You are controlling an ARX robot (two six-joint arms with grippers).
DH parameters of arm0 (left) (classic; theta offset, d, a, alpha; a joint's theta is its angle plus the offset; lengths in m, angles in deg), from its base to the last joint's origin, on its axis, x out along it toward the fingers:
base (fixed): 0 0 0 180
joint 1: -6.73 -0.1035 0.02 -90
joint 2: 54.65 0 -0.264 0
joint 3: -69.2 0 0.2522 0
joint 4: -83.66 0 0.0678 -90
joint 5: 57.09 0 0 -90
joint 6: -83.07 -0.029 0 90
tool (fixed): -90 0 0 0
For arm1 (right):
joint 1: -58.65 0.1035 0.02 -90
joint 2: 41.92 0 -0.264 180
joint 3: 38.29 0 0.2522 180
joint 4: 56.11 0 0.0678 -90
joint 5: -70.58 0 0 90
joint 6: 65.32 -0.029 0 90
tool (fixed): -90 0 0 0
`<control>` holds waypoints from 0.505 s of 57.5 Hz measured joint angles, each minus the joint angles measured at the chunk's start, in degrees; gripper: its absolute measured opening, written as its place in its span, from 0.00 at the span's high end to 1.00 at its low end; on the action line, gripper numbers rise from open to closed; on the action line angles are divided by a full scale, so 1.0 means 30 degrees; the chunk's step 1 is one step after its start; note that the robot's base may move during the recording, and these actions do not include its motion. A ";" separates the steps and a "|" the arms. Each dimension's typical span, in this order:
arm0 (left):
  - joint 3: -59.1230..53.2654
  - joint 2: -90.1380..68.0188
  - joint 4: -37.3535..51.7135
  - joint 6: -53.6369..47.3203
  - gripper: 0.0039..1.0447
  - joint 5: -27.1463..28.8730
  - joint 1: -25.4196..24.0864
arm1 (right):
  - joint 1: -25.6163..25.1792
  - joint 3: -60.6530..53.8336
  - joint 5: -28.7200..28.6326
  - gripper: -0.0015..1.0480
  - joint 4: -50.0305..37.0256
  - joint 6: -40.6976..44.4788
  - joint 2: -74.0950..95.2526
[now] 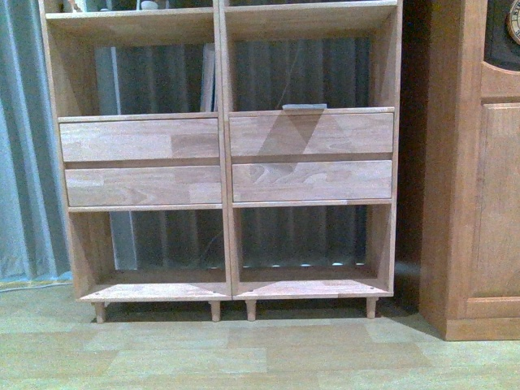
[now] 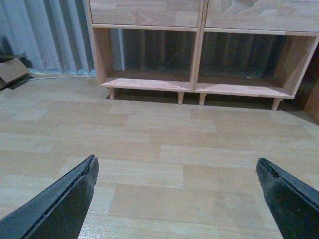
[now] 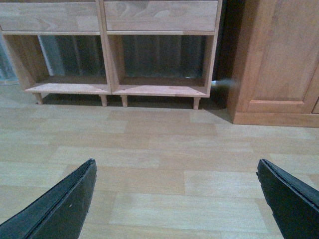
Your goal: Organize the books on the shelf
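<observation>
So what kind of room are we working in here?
Probably a home-style living room or study: a light wooden cubby shelf on a wood-look plank floor, a darker panelled cabinet beside it, curtains behind.

Holds the left hand (image 2: 175, 160) spread wide, its two dark, tapering fingers (image 2: 60, 204) far apart and gripping nothing. Holds the right hand (image 3: 176, 162) in the same way: fingers (image 3: 57, 206) fully parted, nothing between them. Sets the two fingertips of each hand level with one another. Aims both wrists forward and somewhat downward, apparently at a low height, though hard to judge from the wrist cameras alone.
</observation>
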 joint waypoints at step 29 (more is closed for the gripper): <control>0.0000 0.0000 0.0000 0.0000 0.06 0.0000 0.0000 | 0.0000 0.0000 0.0000 0.07 0.0000 0.0000 0.0000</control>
